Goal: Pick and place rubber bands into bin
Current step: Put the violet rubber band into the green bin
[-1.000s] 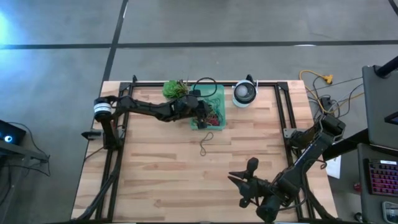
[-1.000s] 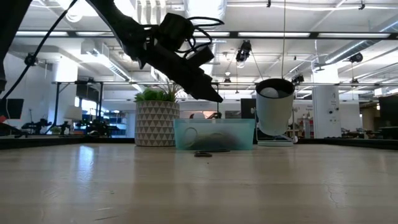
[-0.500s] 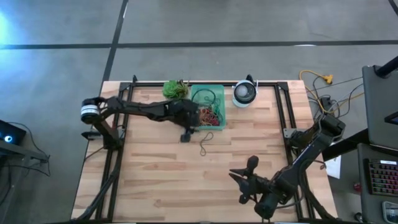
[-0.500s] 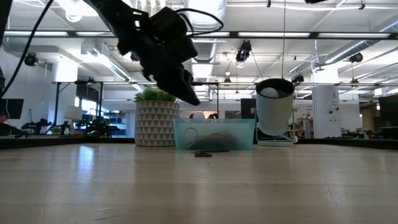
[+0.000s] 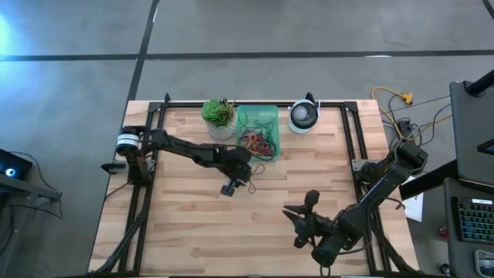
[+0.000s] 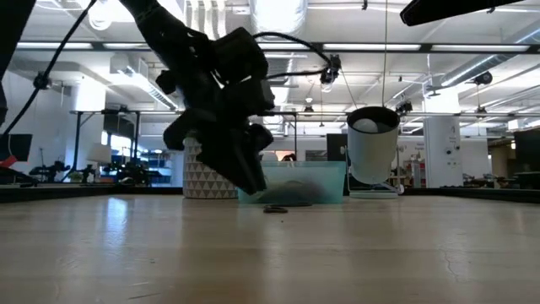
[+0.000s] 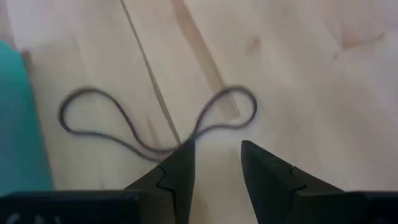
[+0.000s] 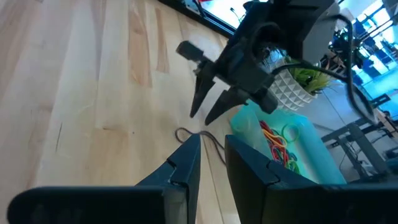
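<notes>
One dark rubber band (image 7: 198, 127), twisted into a figure eight, lies flat on the wooden table (image 5: 193, 224) just in front of the bin; it also shows as a low dark line in the low view (image 6: 276, 209). The mint-green bin (image 5: 266, 117) holds a heap of coloured rubber bands (image 5: 258, 143). My left gripper (image 7: 214, 155) hangs open a little above the loose band, pointing steeply down, with its fingers clear of the table in the low view (image 6: 253, 184). My right gripper (image 8: 211, 162) waits mostly shut near the table's near edge (image 5: 296, 222), holding nothing.
A white patterned pot with a green plant (image 5: 218, 114) stands left of the bin. A round white-and-dark device (image 5: 303, 116) stands right of it. Black frame rails (image 5: 347, 139) run along the table's sides. Bare wood lies between the band and my right arm.
My left gripper has come away from above the bin toward the table's near edge. It has sunk and tipped from nearly level to steeply downward, and now stands over the loose band. The band has stayed where it was.
</notes>
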